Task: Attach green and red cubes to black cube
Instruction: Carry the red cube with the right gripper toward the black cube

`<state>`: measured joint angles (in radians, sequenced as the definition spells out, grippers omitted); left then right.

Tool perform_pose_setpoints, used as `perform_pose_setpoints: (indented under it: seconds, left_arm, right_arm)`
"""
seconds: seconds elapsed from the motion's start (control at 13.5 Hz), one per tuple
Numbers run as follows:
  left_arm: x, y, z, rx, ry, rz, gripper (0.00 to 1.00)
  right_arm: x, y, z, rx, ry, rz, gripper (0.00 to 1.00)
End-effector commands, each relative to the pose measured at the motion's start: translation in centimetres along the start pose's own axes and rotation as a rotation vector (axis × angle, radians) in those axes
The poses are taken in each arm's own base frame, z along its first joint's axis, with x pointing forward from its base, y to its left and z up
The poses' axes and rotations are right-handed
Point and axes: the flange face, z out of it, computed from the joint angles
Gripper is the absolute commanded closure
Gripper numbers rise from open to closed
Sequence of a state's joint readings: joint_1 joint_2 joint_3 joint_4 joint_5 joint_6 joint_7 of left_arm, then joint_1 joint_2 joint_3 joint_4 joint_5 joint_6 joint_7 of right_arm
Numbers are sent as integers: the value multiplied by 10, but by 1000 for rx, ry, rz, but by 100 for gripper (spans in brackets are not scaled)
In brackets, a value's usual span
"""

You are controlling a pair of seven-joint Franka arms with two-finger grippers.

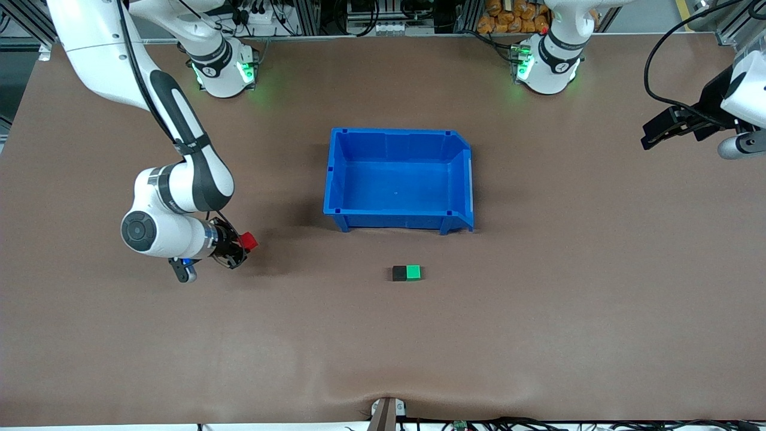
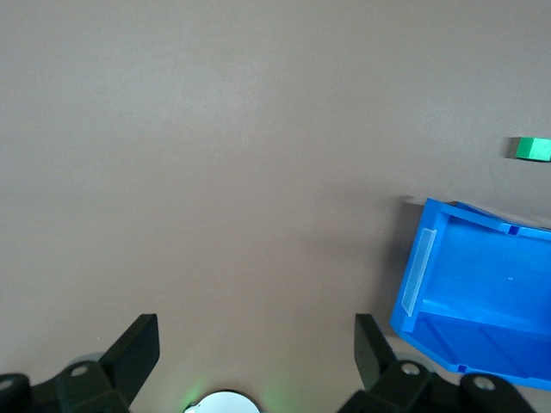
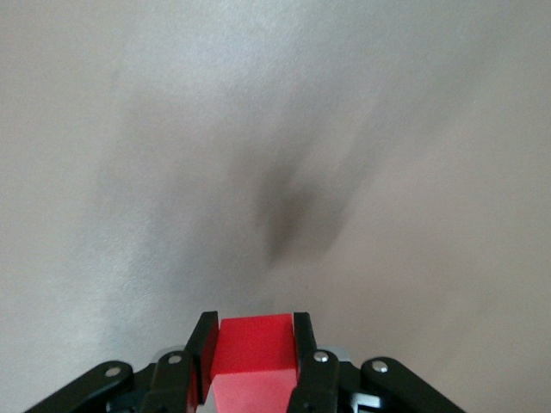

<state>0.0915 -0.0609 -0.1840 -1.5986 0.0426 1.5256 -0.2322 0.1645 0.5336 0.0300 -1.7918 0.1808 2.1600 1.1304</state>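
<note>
The black cube [image 1: 399,273] and the green cube [image 1: 413,273] sit touching side by side on the brown table, nearer the front camera than the blue bin [image 1: 335,179]. My right gripper [image 1: 242,244] hangs above the table toward the right arm's end, shut on the red cube [image 1: 248,241]. The right wrist view shows that red cube [image 3: 255,353] clamped between the two black fingers. My left gripper [image 1: 649,139] waits up at the left arm's end, its fingers [image 2: 138,346] spread wide with nothing between them. In the left wrist view the green cube [image 2: 534,149] shows small at the edge.
The blue bin [image 2: 448,275] stands empty in the middle of the table, with one open sloped side toward the left arm's end. Both arm bases [image 1: 221,72] stand along the table's edge farthest from the front camera. Cables lie along the nearest edge.
</note>
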Motion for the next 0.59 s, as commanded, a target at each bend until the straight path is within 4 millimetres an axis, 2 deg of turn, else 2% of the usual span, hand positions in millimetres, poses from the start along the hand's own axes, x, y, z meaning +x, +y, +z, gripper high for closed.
perform_pose_setpoints:
  seconds: [0.0,0.15,0.52]
  left_arm:
    - [-4,-3,-6,0,4,13,0]
    - [-2,-1,-1,2,-5,17,0]
    - [-2,2,-2,2,-1,21,0]
  right_arm:
    - [-7,-11,-2,8,-13,36,100]
    - [-16,-19,-4,21,-23,55,100]
    - [-31,-35,0,28,-22,104,100]
